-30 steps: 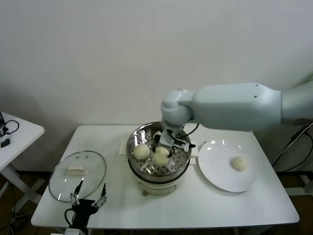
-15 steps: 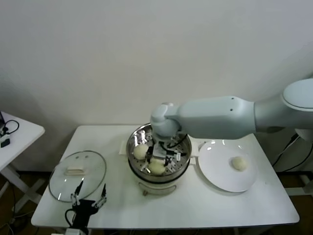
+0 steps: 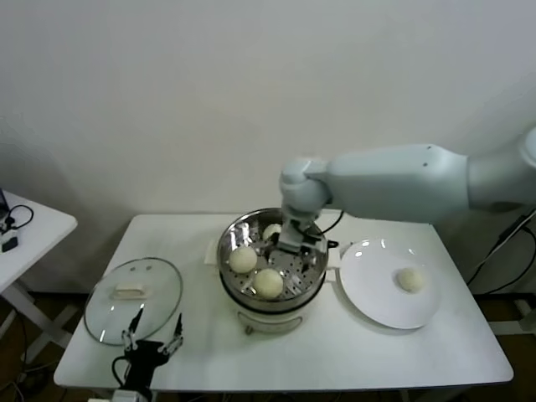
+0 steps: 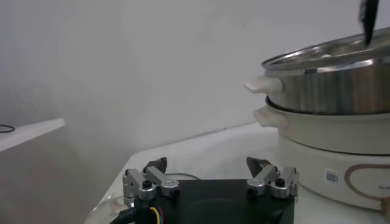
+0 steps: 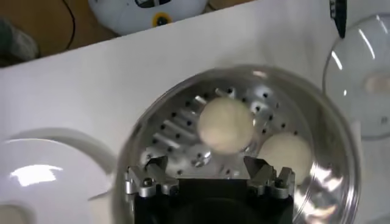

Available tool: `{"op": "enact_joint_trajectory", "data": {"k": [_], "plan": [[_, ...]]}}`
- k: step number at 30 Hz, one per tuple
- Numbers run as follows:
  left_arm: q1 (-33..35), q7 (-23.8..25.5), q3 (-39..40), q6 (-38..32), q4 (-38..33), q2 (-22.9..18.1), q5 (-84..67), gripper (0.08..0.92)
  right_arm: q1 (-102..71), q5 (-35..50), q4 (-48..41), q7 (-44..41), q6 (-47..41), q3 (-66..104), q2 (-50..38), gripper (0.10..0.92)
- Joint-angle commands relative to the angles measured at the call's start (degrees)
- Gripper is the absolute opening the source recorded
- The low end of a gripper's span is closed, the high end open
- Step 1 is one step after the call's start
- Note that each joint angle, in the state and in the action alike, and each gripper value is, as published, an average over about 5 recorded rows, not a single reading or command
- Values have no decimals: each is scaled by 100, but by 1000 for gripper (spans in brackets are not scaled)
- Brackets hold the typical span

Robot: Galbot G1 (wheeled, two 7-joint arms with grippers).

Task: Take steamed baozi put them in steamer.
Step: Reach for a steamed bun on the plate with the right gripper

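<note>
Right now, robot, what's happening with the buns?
Right gripper open over steamer. Three buns inside, one on plate. Left gripper parked, open.

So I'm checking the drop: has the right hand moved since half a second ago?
Yes. The right hand has lifted and pulled back toward the steamer's far-right rim, open, leaving the baozi on the tray.

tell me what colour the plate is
White, glossy plate; clearest in the head view.

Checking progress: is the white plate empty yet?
Not empty. One baozi lies on the plate; three others sit in the steamer, with the right gripper open above its tray.
</note>
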Motion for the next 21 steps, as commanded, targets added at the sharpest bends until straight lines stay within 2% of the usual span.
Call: {"op": "enact_joint_trajectory", "data": {"k": [1, 3, 6, 11, 21], "plan": [[-23, 5, 7, -1, 7, -5, 6, 823, 1308, 1859, 120, 543, -1306, -1721, -1450, 823], [-29, 8, 5, -6, -5, -9, 4, 823, 1222, 2091, 60, 672, -1825, -1870, -1850, 823], [-35, 9, 11, -9, -22, -23, -2, 823, 845, 2053, -201, 687, -2153, -1807, -2385, 823], [-52, 7, 25, -14, 27, -41, 12, 823, -23, 1339, -707, 706, -2260, -1375, -2987, 823], [-86, 15, -6, -22, 152, -67, 71, 823, -1684, 418, -1667, 619, -2097, 7, -3145, 823]]}}
